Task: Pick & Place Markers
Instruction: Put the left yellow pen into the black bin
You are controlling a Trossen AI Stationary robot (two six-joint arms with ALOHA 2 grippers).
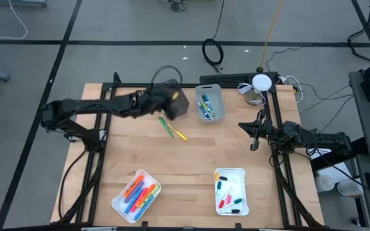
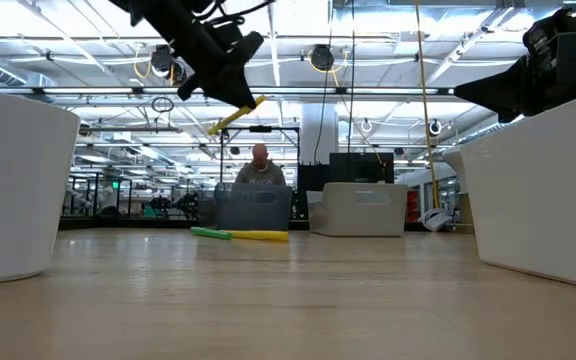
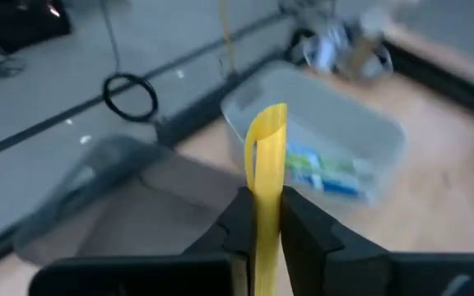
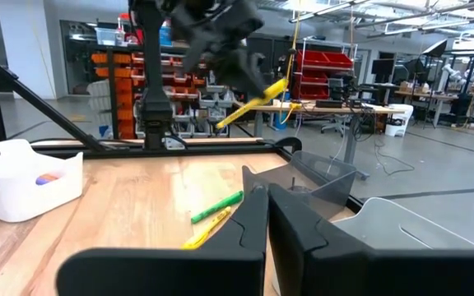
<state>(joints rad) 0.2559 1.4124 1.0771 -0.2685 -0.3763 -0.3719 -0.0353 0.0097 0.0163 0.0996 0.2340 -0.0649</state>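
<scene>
**Yellow marker clamped and lifted near the far bins**

While the left tool (image 3: 262,215) hangs above the far part of the tabletop (image 1: 191,160), its two fingers are pressed together on a yellow marker (image 3: 266,164), which sticks out past the fingertips. From the low camera that marker (image 2: 235,115) shows tilted, well clear of the wood. Below and just beside the tool, a green marker (image 1: 165,126) and a second yellow marker (image 1: 178,134) lie loose on the wood, close together and end to end as seen from table height. Near the tool stand two grey bins: a dark one (image 1: 172,99) that the arm partly covers from above, and a lighter one (image 1: 210,101) just beside it holding blue and green markers (image 1: 205,108).

At the near edge sit two white trays, well apart from each other. One tray (image 1: 119,204) holds chunky orange, pink, blue and yellow markers (image 1: 138,194); the other tray (image 1: 238,173) holds thin white-barrelled markers (image 1: 230,196) with coloured caps. Between the bins and the trays the middle of the wood is open.

Over at the right-hand edge, the right tool (image 1: 255,137) waits with its fingers together, holding nothing, well apart from the markers. A black frame runs along both side edges.
</scene>
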